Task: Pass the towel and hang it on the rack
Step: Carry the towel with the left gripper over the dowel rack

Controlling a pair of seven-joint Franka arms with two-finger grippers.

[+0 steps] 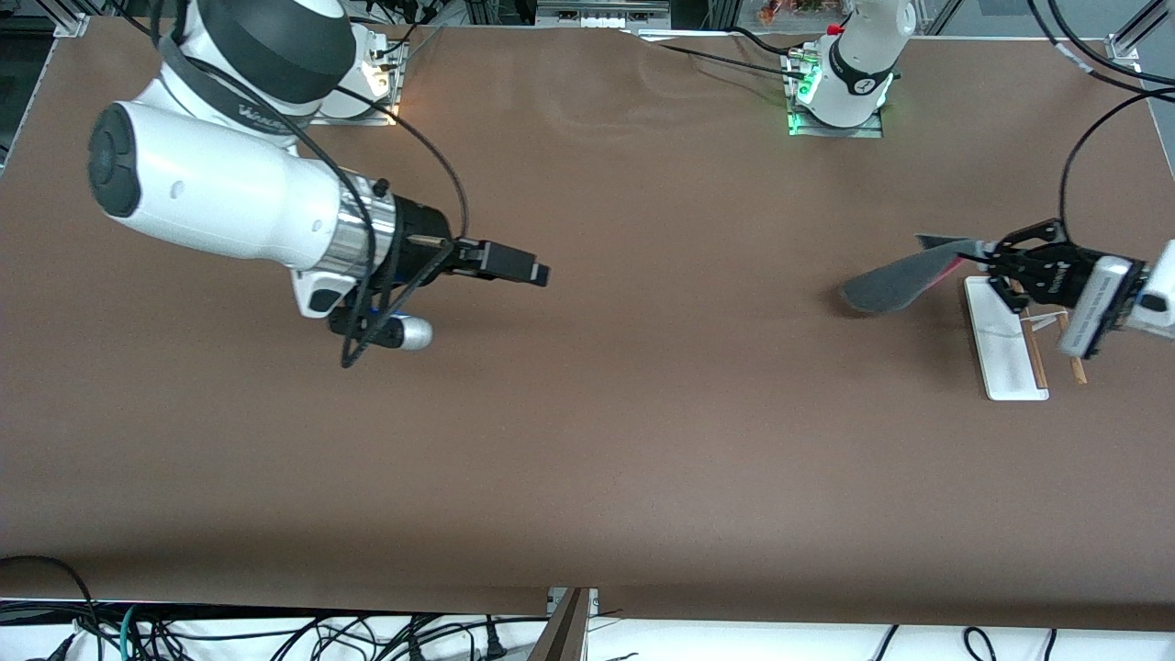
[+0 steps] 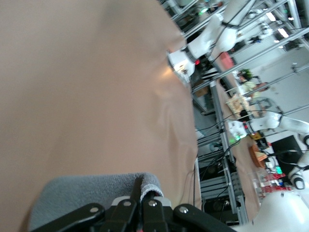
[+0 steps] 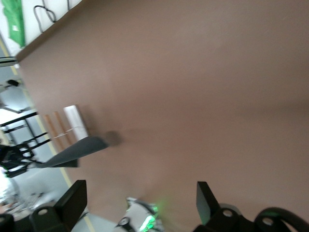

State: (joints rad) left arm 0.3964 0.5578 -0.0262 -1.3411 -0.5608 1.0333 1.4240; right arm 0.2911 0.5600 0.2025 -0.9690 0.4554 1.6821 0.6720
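The towel (image 1: 892,281) hangs in the air, dark grey side showing with a pink-red strip at its edge. My left gripper (image 1: 984,251) is shut on one corner of it, up over the rack's end nearest the robots' bases. The left wrist view shows the grey towel (image 2: 87,197) pinched between that gripper's (image 2: 143,205) fingers. The rack (image 1: 1004,341) has a white base and two wooden rods (image 1: 1037,353) and stands at the left arm's end of the table. My right gripper (image 1: 537,272) is open and empty, in the air over the right arm's half of the table. In the right wrist view the right gripper (image 3: 140,203) shows its fingers wide apart, with the towel (image 3: 79,150) and the rack (image 3: 72,123) far off.
The brown table (image 1: 643,413) stretches bare between the two grippers. The arm bases (image 1: 840,101) stand along the edge farthest from the front camera. Cables (image 1: 275,633) lie below the table's near edge.
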